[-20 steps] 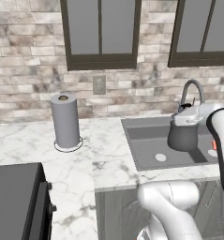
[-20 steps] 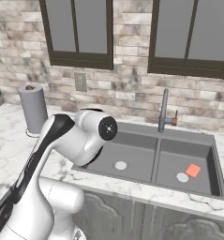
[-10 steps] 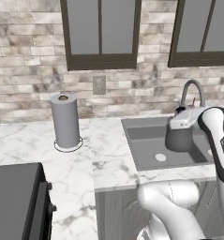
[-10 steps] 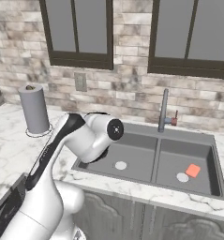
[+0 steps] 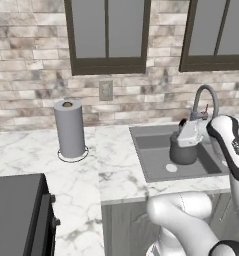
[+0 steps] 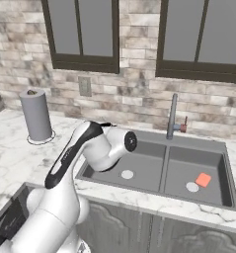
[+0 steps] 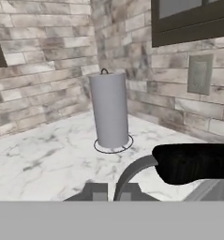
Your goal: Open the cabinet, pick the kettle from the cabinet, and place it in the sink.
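My gripper (image 5: 185, 131) is clamped on the grey curved arm of the kettle's handle, fingers pinched nearly together around it, and the pot hangs straight below my hand. From the left base view the kettle sits low inside the left basin of the sink (image 5: 146, 165), its base at or just above the basin floor; I cannot tell whether it is touching. The drain (image 5: 171, 168) lies just in front of it, the faucet (image 5: 205, 97) rises behind it, and the basin wall is close on the divider side. What matters now is that the kettle is directly under my fingers, upright, with the handle running across my hand's view, so I judge that the remaining travel is left across the basin, then letting go and lifting clear. The paper towel roll (image 7: 109, 111) stands well apart on the counter (image 5: 111, 175). An orange sponge (image 6: 203, 179) lies in the other basin.
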You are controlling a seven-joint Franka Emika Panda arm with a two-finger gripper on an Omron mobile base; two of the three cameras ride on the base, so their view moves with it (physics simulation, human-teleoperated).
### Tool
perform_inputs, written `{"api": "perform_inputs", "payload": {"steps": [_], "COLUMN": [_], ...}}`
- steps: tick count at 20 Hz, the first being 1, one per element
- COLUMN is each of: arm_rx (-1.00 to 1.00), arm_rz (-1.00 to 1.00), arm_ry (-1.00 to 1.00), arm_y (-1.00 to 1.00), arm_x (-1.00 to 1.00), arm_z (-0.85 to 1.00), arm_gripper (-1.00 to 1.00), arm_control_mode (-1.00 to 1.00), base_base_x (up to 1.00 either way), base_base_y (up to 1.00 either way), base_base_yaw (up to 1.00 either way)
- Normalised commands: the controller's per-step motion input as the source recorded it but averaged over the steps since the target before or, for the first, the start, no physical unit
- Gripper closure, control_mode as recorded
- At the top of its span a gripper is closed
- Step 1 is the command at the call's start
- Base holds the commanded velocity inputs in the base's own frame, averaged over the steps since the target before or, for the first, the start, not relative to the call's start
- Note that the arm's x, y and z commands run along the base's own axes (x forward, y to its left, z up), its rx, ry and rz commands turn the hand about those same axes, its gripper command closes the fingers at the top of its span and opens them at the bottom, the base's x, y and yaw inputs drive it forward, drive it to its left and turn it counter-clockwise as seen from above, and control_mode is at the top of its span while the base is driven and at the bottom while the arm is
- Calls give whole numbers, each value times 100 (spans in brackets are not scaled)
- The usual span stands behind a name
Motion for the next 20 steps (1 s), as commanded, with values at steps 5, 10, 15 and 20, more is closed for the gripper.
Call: {"api": "perform_inputs", "payload": {"steps": [5, 10, 15, 20], "arm_rx": [-1, -5, -12, -5], "arm_rz": [17, 5, -1, -7], "arm_ry": [0, 0, 4, 3], "arm_y": [2, 2, 2, 0], "arm_x": [42, 43, 39, 32], "arm_z": [-29, -22, -29, -37], "arm_gripper": [100, 100, 100, 100], "arm_control_mode": [-100, -100, -100, -100], "base_base_x": [0, 0, 0, 0], "base_base_y": [0, 0, 0, 0], "base_base_yaw": [0, 0, 0, 0]}}
